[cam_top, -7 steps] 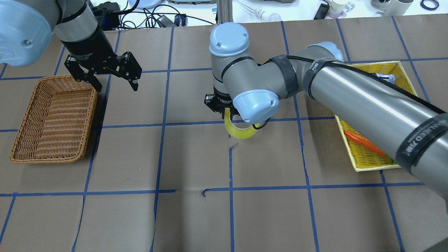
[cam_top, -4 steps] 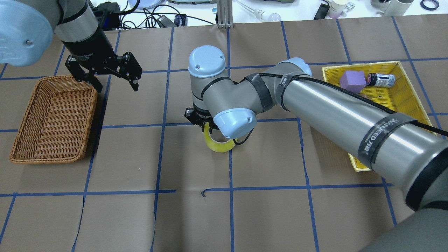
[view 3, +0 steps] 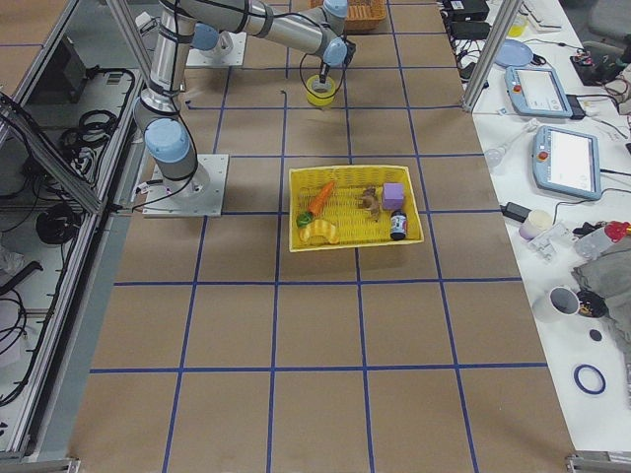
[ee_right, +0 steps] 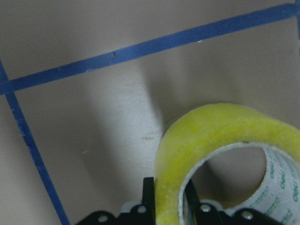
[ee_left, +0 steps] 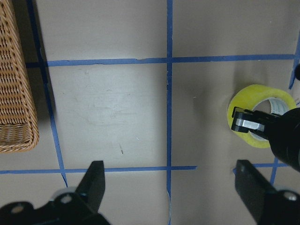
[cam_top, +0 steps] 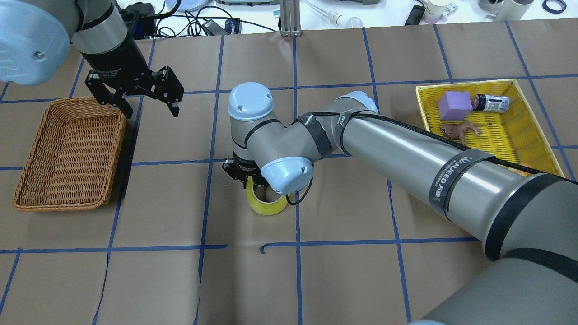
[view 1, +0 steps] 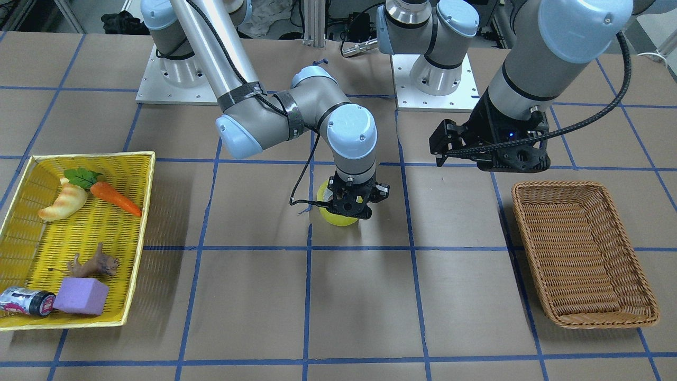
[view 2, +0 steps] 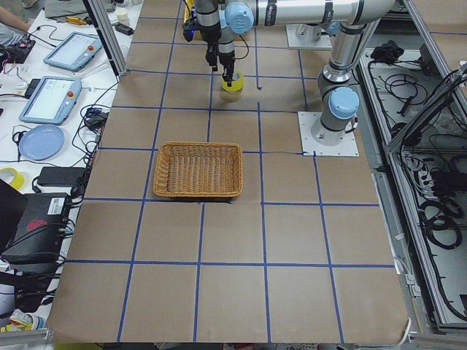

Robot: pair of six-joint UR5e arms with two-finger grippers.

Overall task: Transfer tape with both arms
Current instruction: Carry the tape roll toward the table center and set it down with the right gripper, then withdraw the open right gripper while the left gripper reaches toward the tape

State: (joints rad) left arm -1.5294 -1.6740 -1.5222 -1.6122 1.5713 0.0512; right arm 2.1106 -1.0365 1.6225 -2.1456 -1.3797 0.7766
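Observation:
The yellow tape roll (cam_top: 267, 206) lies flat, core hole up, near the table's middle, at or just above the paper; I cannot tell if it touches. My right gripper (cam_top: 253, 183) is shut on the roll's wall, one finger inside the core and one outside, as the right wrist view (ee_right: 169, 200) shows on the tape (ee_right: 211, 124). The roll also shows in the front view (view 1: 338, 218) and the left wrist view (ee_left: 257, 99). My left gripper (cam_top: 149, 103) is open and empty, hovering beside the wicker basket, well left of the tape.
A brown wicker basket (cam_top: 27, 167) stands empty at the left. A yellow tray (cam_top: 519, 131) at the right holds a purple block (cam_top: 454, 104), a bottle, a toy animal, a carrot (view 1: 113, 197) and a croissant. Blue tape lines grid the brown paper.
My right arm has carried the tape leftward and toward the near side, lowering it to the table surface. The left arm has not moved.

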